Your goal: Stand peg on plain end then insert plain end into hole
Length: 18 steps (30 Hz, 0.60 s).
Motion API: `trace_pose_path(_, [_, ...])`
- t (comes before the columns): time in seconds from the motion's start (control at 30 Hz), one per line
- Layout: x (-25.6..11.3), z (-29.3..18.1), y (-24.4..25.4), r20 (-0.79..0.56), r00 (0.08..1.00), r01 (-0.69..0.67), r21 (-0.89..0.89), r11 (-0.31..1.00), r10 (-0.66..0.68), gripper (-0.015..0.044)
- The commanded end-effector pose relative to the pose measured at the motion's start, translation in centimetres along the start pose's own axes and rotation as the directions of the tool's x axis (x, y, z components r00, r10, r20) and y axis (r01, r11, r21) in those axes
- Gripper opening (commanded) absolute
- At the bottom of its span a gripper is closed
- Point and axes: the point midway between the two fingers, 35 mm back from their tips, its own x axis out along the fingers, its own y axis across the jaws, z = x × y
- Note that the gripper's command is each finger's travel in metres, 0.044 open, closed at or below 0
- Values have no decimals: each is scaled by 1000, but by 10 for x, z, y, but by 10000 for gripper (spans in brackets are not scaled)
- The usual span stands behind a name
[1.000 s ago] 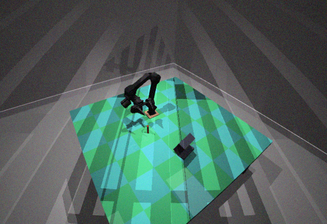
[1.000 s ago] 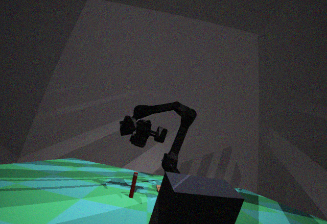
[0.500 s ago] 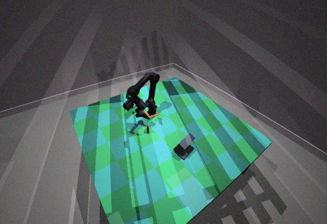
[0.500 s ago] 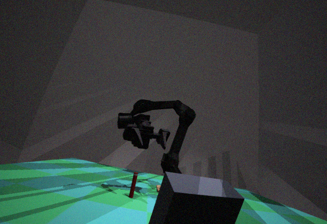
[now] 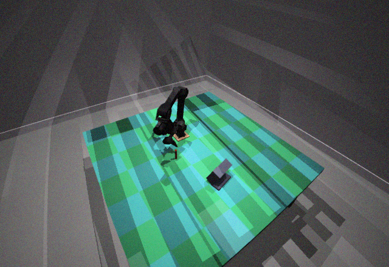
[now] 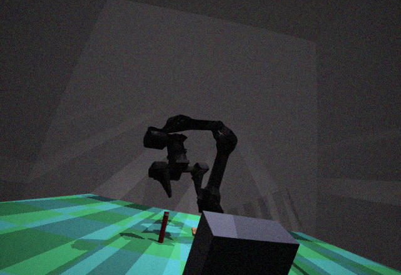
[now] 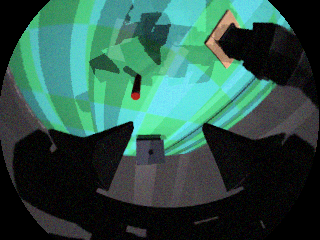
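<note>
The red peg stands upright on the table by itself, its white-banded end up; the band shows near its top in the exterior view. My gripper is wide open with nothing between its fingers. It is above the peg and back toward the robot's base, clear of it. The sloped panel stands farther out from the base than the peg. Its face shows one dark, empty hole in the wrist view. The exterior camera sees the panel block from behind, with the hole hidden.
The arm's base stands on an orange plate behind the peg. The table has a green and cyan checkered top crossed by shadows. In the exterior view the panel block fills the lower right foreground.
</note>
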Motion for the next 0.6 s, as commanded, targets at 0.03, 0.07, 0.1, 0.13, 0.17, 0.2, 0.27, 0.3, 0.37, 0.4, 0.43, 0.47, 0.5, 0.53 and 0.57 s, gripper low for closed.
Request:
trace_pose_path(0.03, [3,3,10,154,988,-32,19,999,28,440])
trace_pose_path(0.07, [3,3,11,184,982,-42,22,999,38,440])
trace_pose_path(0.1, [4,3,13,214,976,-55,25,998,48,440])
trace_pose_path(0.13, [4,3,15,243,968,-68,26,997,60,440])
trace_pose_path(0.17, [4,3,17,271,960,-83,28,996,72,440])
trace_pose_path(0.2, [3,3,19,299,950,-99,28,995,86,440])
trace_pose_path(0.27, [3,2,24,351,929,-135,27,991,117,440])
trace_pose_path(0.3, [2,1,26,376,917,-154,25,988,133,440])
trace_pose_path(0.37, [1,-1,31,421,891,-196,20,980,169,440])
trace_pose_path(0.4, [0,-2,33,438,880,-213,17,977,184,440])
trace_pose_path(0.43, [0,-3,34,448,873,-224,15,975,194,440])
trace_pose_path(0.47, [0,-3,34,451,870,-227,14,974,197,440])
trace_pose_path(0.5, [0,-3,34,451,870,-227,14,974,197,440])
trace_pose_path(0.53, [0,-3,34,451,870,-227,14,974,197,440])
trace_pose_path(0.57, [0,-3,34,451,870,-227,14,974,197,440])
